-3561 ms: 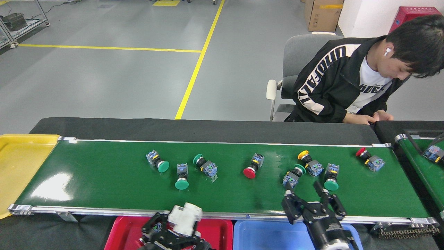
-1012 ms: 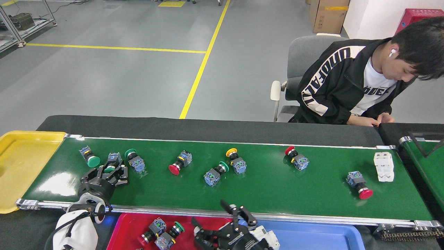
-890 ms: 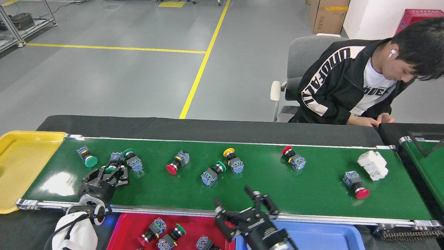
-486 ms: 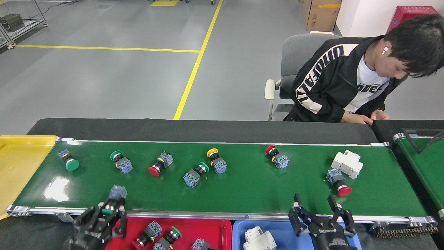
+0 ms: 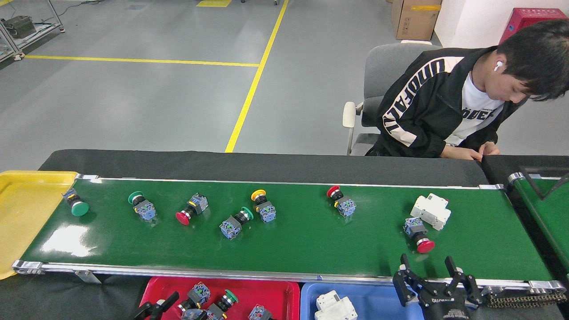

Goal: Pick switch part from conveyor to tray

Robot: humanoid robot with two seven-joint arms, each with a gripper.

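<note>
While its two black fingers are standing spread wide with nothing between them, the right gripper (image 5: 429, 271) is hovering at the near edge of the conveyor (image 5: 311, 244), toward its right end. Only dark finger tips of the left gripper (image 5: 155, 307) are showing at the bottom, over the left end of the red tray (image 5: 284, 291); I cannot tell how far it is parted.

Just beyond the right gripper, a red-capped pushbutton switch (image 5: 417, 233) is lying on its side on the glossy green belt, beside a boxy white breaker (image 5: 430, 211). Six more mushroom-capped switches are lying along the belt toward the left end, where a green-capped switch (image 5: 75, 203) is sitting near the yellow tray (image 5: 22, 213). Several switches are resting in the red tray, and a white breaker block (image 5: 335, 307) in the blue tray (image 5: 378, 300).
</note>
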